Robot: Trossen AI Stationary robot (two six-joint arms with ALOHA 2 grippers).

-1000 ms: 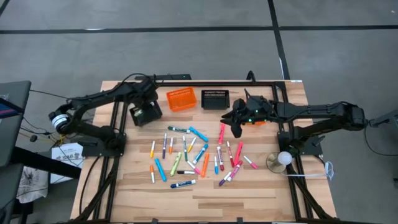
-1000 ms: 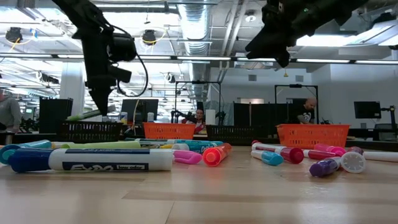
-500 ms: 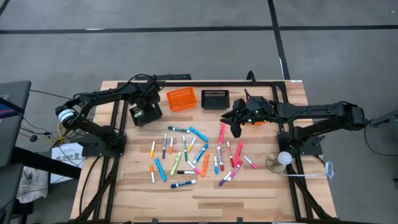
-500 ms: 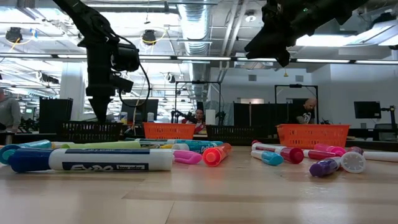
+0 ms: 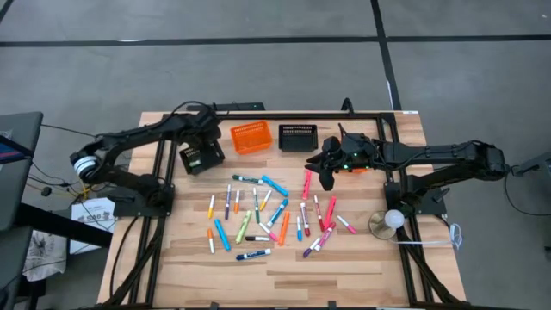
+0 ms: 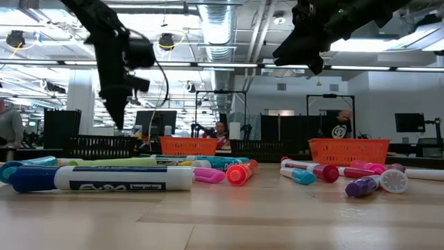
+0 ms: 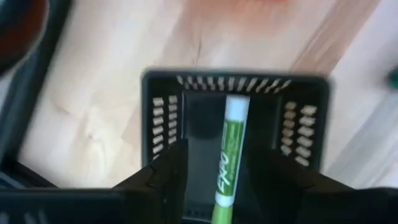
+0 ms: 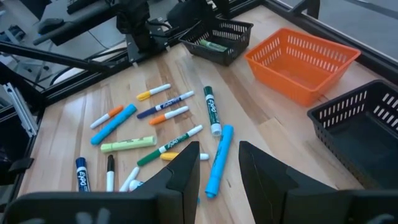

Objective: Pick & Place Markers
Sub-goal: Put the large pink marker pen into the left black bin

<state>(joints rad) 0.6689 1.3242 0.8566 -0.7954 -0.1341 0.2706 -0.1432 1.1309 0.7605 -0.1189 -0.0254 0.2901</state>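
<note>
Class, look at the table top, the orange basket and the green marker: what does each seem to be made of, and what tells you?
Table top: probably wood with a smooth finish; pale planks with grain and seams.
Orange basket: likely moulded plastic; uniform colour, slotted mesh walls.
Green marker: apparently plastic, smooth and slightly glossy, with a printed green barrel.

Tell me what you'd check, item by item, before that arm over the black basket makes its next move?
1. Green marker over the black basket, not the table: ok.
2. Left gripper above that basket: ok.
3. Marker fully let go by the fingers: cannot tell.
4. Marker lying settled in the basket: cannot tell.
5. Right gripper well away, waiting above the pile's far side: ok.
6. More markers left on the table: ok.
</note>
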